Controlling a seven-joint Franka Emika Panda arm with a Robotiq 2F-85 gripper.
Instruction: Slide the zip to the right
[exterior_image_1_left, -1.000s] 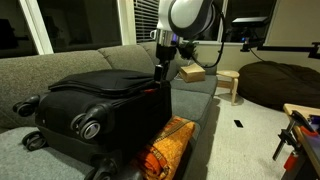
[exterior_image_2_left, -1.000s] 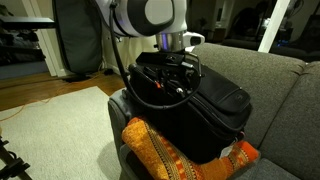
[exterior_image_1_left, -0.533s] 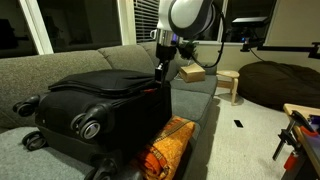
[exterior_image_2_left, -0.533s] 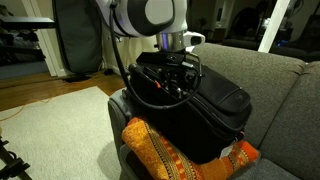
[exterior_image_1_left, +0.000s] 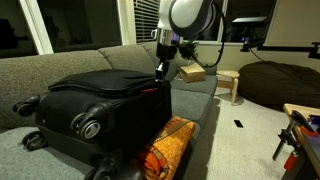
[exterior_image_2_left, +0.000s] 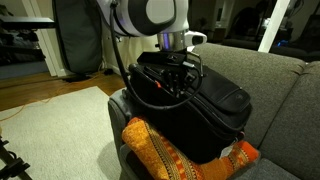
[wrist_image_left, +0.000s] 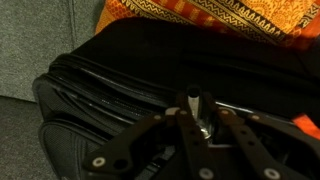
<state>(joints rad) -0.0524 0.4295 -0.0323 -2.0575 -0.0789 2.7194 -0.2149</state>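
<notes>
One zip pull (wrist_image_left: 194, 101) is pinched in the narrowed gripper (wrist_image_left: 201, 124) on the black suitcase (exterior_image_1_left: 100, 95); the grasp is judged done, the rightward slide largely outstanding.

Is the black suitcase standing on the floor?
No, the suitcase lies flat on the seat of the grey sofa, well above the floor.
</notes>
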